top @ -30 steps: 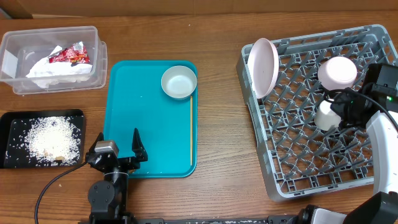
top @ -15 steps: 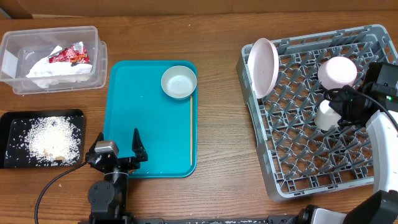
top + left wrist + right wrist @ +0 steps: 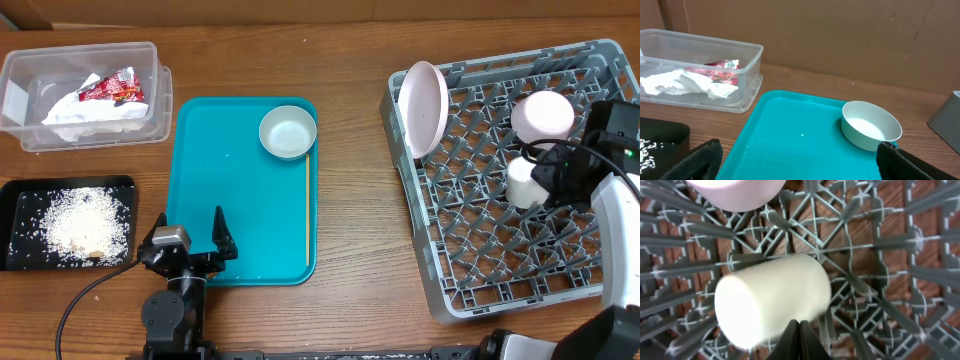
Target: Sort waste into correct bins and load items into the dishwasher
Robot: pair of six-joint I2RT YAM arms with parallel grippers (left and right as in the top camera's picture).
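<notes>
My right gripper is over the grey dishwasher rack. In the right wrist view its fingers are pressed together, their tips against the lower side of a white cup. The cup lies among the rack's pegs. A pink plate stands on edge at the rack's left, and a pink bowl sits upside down at the back right. My left gripper is open and empty over the near edge of the teal tray. On the tray are a white bowl and a thin wooden stick.
A clear plastic bin at the back left holds a crumpled tissue and a red wrapper. A black tray with rice stands at the front left. The white bowl is ahead and to the right in the left wrist view.
The white cup has stayed nearly in place in the rack, along with my right gripper. The left arm has not moved.
</notes>
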